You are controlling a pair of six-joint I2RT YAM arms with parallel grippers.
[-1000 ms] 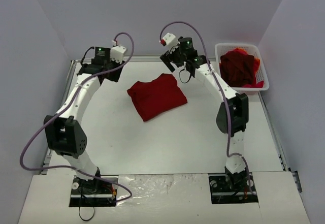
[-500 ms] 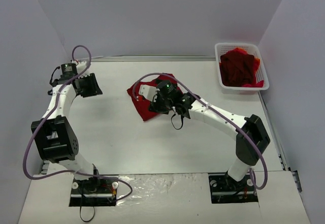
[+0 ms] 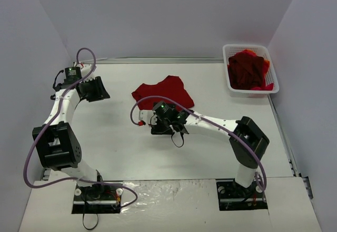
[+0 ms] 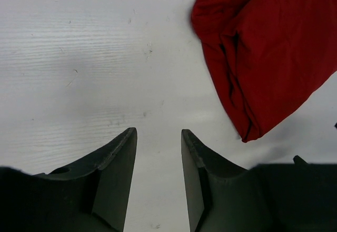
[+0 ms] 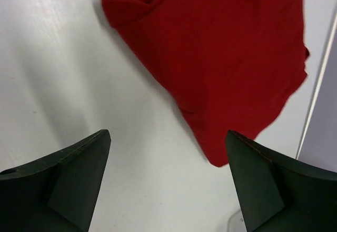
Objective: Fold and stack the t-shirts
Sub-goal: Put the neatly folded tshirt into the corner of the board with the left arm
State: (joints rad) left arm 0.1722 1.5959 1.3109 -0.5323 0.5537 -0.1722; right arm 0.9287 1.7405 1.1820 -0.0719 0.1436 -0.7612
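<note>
A folded red t-shirt lies flat at mid-table. My right gripper hovers over its near edge, covering part of it. In the right wrist view that gripper stands wide open over bare table, with the t-shirt just ahead. My left gripper is off to the left, clear of the cloth. Its jaws are open a narrow gap with nothing between them, and the t-shirt's folded edge shows at upper right. More dark red and red-orange t-shirts are heaped in the basket.
A white mesh basket stands at the back right corner against the right wall. Grey walls close in the table at the back and on both sides. The right arm's elbow juts over the table's right half.
Only the right arm has left the back of the table. The right arm swung down across the t-shirt to its near edge. The left arm drew back to the left. The t-shirt has not moved.
</note>
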